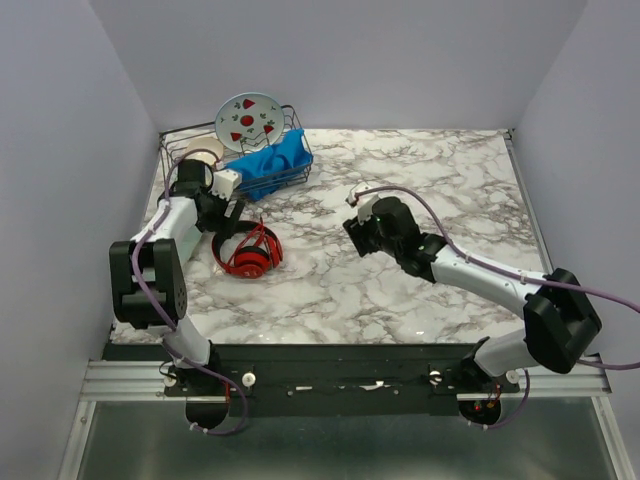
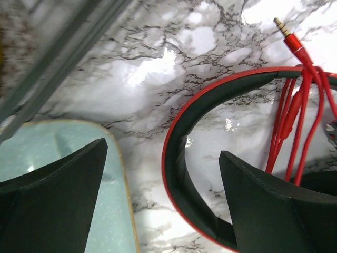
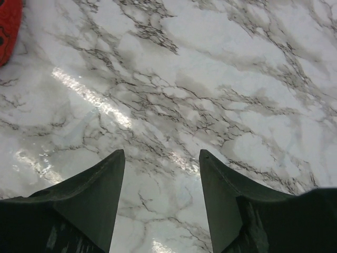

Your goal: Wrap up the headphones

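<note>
The red headphones [image 1: 248,253] lie on the marble table [image 1: 430,180] at the left, with the headband toward the rack. In the left wrist view the black-lined headband [image 2: 181,158] curves between my fingers, and the thin red cable [image 2: 295,116] hangs in loops across it, its jack plug [image 2: 288,32] free. My left gripper [image 1: 226,210] [image 2: 163,147] is open and straddles the headband, one finger inside the arc and one outside, gripping nothing. My right gripper [image 1: 357,228] [image 3: 162,153] is open and empty over bare marble. A red ear cup edge [image 3: 7,26] shows in the corner of its view.
A wire dish rack [image 1: 298,160] stands at the back left, holding a patterned plate [image 1: 248,120], a blue cloth [image 1: 275,165] and a cream bowl [image 1: 205,152]. A pale blue-green flat thing with a tan rim [image 2: 63,153] lies under my left finger. Walls enclose the table.
</note>
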You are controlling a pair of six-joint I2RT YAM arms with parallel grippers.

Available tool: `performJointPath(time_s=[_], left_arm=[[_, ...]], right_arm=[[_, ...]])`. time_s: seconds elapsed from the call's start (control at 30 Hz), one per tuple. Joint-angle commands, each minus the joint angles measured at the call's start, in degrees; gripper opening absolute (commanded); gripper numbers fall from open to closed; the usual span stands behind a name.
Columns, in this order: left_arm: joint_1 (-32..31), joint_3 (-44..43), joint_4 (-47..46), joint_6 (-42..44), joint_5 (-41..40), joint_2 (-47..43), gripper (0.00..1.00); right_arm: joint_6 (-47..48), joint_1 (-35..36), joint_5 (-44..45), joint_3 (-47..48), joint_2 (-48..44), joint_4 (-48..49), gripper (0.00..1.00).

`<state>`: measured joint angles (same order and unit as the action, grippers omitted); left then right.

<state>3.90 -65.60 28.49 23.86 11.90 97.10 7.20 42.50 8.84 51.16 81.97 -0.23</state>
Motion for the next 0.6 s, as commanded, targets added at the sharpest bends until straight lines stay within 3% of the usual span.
performJointPath(time_s=[0.0, 0.27, 0.33, 0.43, 0.57], left_arm=[[0.4, -0.5, 0.9, -2.7, -2.8, -8.3, 0.99], [0.3, 4.9, 4.0, -2.8, -4.2, -21.4, 0.99], [0.3, 8.5, 3.3, -2.2, -5.6, -25.8, 0.99], [0.3, 14.9, 1.3, -0.8, -6.8, -30.7, 0.99], [0.3, 23.3, -4.8, -1.6, -8.6, -35.8, 0.99]], right_arm=[[-5.1, -3.6, 4.3, 0.1, -3.1, -2.0, 0.67], [-11.9, -14.7, 6.5, -5.6, -12.6, -3.2, 0.73], [-14.4, -17.4, 7.2, -8.3, -16.5, -3.2, 0.78], [-17.6, -21.2, 7.9, -11.9, -20.4, -2.9, 1.0], [-18.8, -22.0, 9.6, -14.5, -23.7, -2.5, 1.0]])
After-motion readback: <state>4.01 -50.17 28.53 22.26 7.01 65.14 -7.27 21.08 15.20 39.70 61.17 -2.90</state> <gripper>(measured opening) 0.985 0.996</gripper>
